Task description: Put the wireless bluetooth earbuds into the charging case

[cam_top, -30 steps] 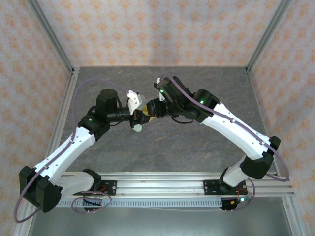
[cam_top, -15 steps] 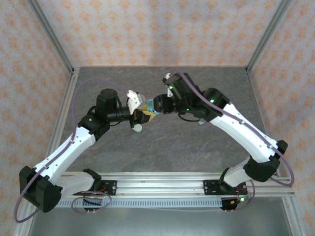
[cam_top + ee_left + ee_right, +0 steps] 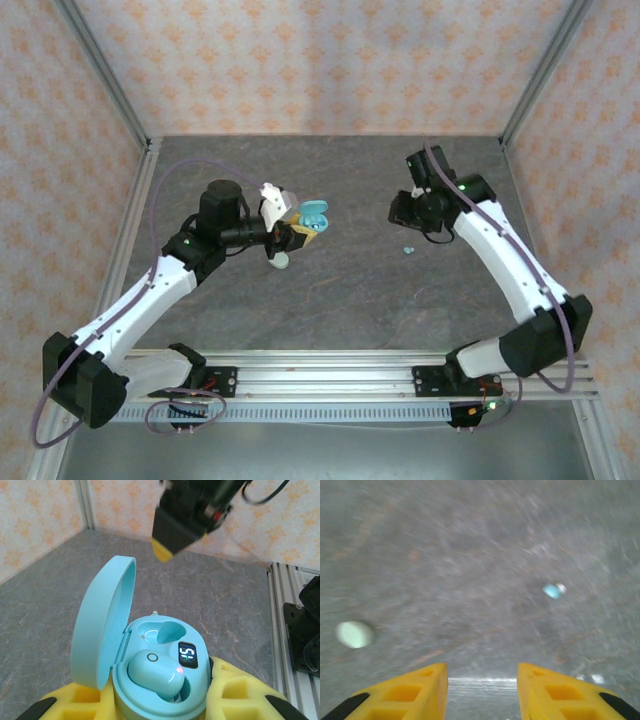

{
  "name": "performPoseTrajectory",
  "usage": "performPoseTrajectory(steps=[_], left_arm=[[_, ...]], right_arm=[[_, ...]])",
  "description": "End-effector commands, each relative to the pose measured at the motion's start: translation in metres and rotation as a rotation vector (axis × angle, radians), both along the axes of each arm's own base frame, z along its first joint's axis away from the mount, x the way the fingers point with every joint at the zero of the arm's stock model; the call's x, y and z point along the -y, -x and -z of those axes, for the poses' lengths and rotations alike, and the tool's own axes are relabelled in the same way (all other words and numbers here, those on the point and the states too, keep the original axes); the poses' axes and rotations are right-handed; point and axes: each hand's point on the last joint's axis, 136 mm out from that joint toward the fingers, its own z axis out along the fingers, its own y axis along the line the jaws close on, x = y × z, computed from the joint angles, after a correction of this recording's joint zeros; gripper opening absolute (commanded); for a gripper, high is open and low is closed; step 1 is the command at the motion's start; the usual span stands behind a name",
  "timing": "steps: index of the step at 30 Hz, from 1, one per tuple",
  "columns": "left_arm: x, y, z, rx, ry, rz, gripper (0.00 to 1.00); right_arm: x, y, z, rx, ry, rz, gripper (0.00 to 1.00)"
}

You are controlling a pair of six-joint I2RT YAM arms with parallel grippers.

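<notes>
My left gripper is shut on the teal charging case, its yellow fingers pressing both sides. The lid stands open to the left. One teal earbud sits in the near socket, and the far socket is empty beside a lit display. From above, the case is held off the table at centre-left. My right gripper hangs open and empty at the right. A second teal earbud lies on the table below and ahead of it.
A pale mint oval piece lies on the grey table just under my left gripper. Metal frame posts and patterned walls enclose the table. The aluminium rail runs along the near edge.
My right gripper has drawn back from the open case and swung to the right, its jaws slightly wider. My left arm has kept still with the case.
</notes>
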Motion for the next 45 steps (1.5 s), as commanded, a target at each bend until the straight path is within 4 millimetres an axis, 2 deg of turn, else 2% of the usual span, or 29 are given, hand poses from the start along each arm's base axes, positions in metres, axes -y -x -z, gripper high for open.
performPoseTrajectory(steps=[1,6,11,15,24,33,45], left_arm=[[0.002,-0.001,-0.001,-0.004,0.003,-0.01,0.27],[0.004,-0.006,0.003,-0.019,0.001,-0.014,0.27],[0.004,-0.007,0.008,-0.035,-0.002,-0.016,0.27],[0.005,-0.009,0.013,-0.046,-0.004,-0.021,0.27],[0.005,-0.009,0.014,-0.056,-0.013,-0.021,0.27],[0.003,-0.009,0.017,-0.065,-0.026,-0.027,0.27],[0.004,-0.011,0.018,-0.074,-0.035,-0.026,0.27]], right_arm=[[0.009,0.002,0.03,-0.074,-0.014,0.001,0.4],[0.021,-0.009,0.079,-0.123,0.002,0.015,0.35],[0.039,-0.011,0.107,-0.186,0.25,-0.164,0.29],[0.041,-0.011,0.12,-0.216,0.426,-0.327,0.29],[0.044,-0.034,0.138,-0.243,0.533,-0.415,0.3],[0.039,-0.04,0.156,-0.286,0.532,-0.456,0.35],[0.044,-0.045,0.173,-0.317,0.58,-0.478,0.35]])
